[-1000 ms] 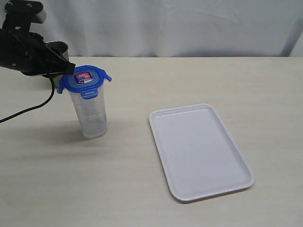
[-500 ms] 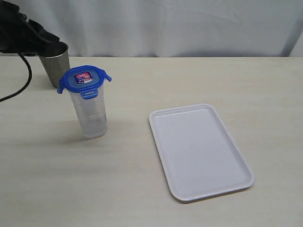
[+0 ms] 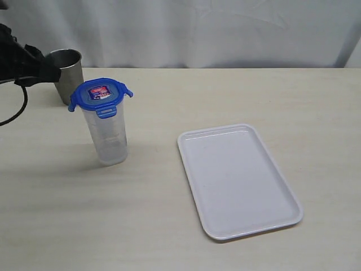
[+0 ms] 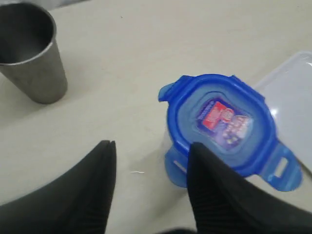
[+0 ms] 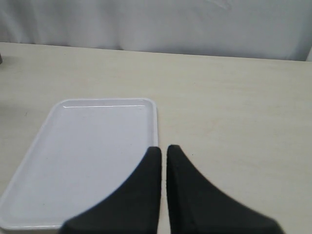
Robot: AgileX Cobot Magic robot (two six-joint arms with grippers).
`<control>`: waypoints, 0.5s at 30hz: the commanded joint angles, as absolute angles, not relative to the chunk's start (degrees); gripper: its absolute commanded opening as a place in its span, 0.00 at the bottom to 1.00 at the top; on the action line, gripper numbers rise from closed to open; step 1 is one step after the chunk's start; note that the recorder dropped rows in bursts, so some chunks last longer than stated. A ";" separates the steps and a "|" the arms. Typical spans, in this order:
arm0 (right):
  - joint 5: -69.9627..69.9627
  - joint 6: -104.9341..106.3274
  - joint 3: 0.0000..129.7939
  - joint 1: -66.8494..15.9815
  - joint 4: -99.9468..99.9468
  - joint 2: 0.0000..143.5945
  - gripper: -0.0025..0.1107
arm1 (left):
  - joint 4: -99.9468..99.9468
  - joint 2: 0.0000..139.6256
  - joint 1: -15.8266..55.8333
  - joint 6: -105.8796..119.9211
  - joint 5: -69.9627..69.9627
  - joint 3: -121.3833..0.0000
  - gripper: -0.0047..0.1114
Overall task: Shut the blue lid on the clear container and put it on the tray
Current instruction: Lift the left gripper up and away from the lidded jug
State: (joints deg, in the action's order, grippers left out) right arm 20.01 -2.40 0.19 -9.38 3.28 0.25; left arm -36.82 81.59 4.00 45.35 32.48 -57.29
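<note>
Lid sits atop container, off tray

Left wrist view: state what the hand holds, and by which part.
Nothing: the left hand is open and empty, clear of the blue lid.

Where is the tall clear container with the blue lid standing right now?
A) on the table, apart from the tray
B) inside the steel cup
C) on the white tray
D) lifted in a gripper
A: the clear container, with the blue lid on top, stands on the table, with a strip of tabletop between it and the tray.
</note>
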 commanded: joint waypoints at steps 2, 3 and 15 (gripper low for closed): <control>19.82 -2.35 0.00 -9.53 3.37 0.00 0.06 | -49.41 78.49 3.16 55.60 4.21 -43.31 0.47; 19.82 -2.35 0.00 -9.53 3.37 0.00 0.06 | -53.43 78.36 3.49 57.63 0.00 -41.69 0.47; 19.82 -2.35 0.00 -9.53 3.37 0.00 0.06 | -11.93 73.70 7.95 -0.44 -34.68 -26.92 0.15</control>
